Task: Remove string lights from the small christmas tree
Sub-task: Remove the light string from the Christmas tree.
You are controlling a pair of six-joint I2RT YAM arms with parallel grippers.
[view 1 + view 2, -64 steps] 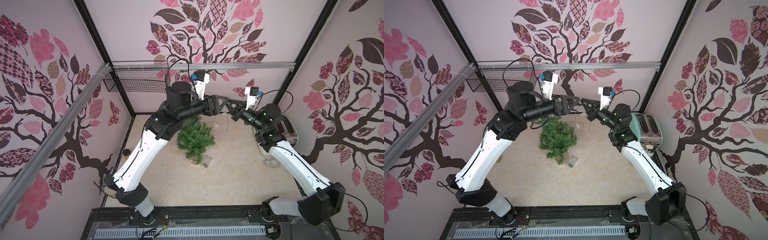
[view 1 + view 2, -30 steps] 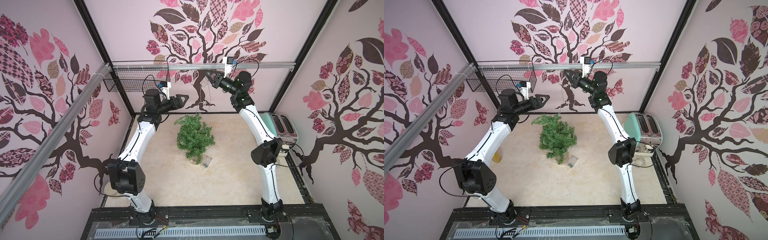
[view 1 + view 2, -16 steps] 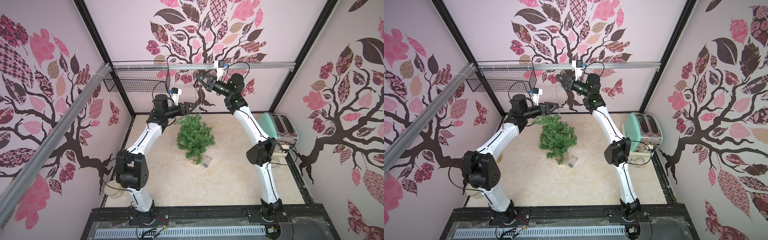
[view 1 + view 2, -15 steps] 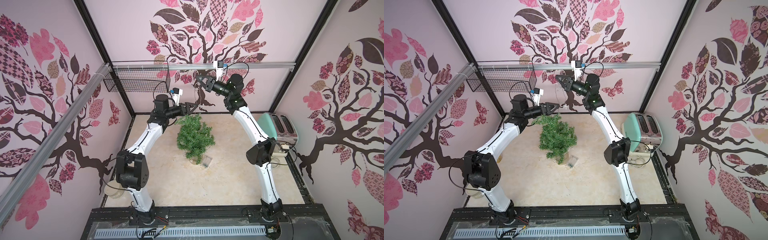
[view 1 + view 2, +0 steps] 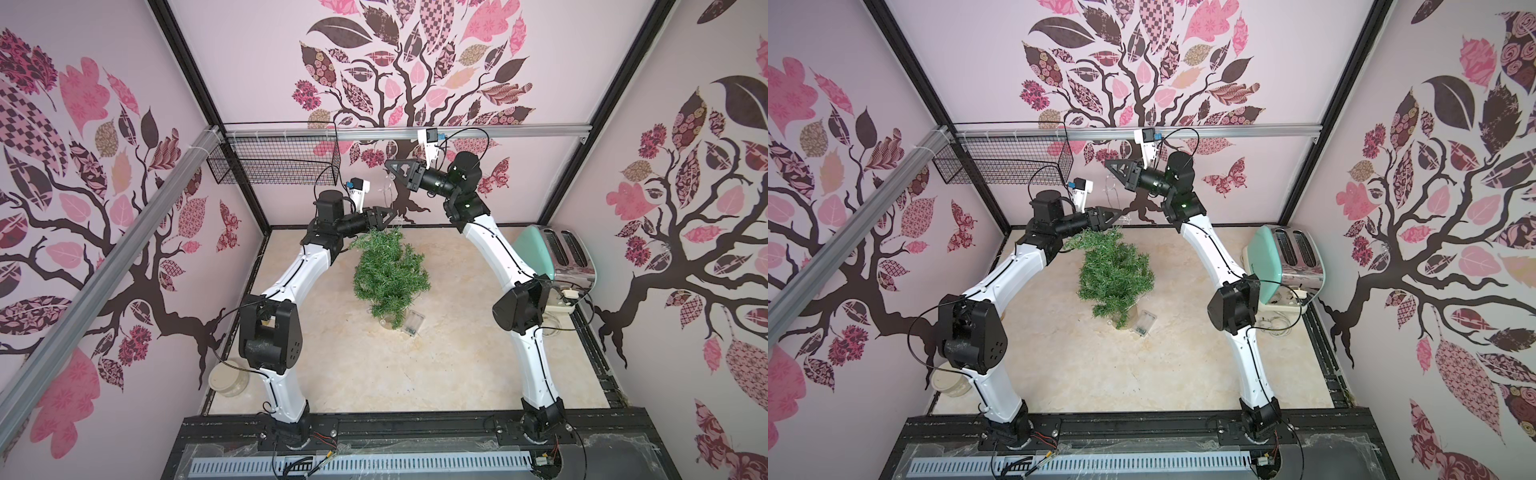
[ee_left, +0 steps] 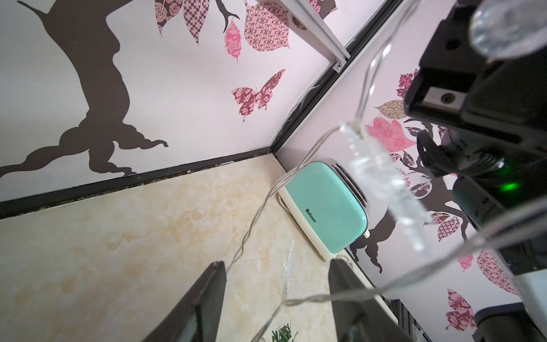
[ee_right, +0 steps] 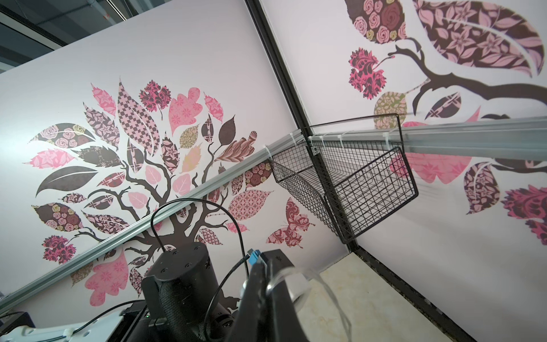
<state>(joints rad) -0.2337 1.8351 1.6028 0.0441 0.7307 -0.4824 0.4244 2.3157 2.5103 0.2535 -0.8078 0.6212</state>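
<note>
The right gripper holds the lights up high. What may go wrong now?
The lights run from the shut right gripper down into the tree: a harder pull may tip it. The battery box beside the tree may snag. The open left gripper may pinch needles with the wire.

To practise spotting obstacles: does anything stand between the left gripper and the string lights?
Nothing visible does. In the left wrist view the wire of the string lights runs through the gap between the fingers of the open left gripper.
</note>
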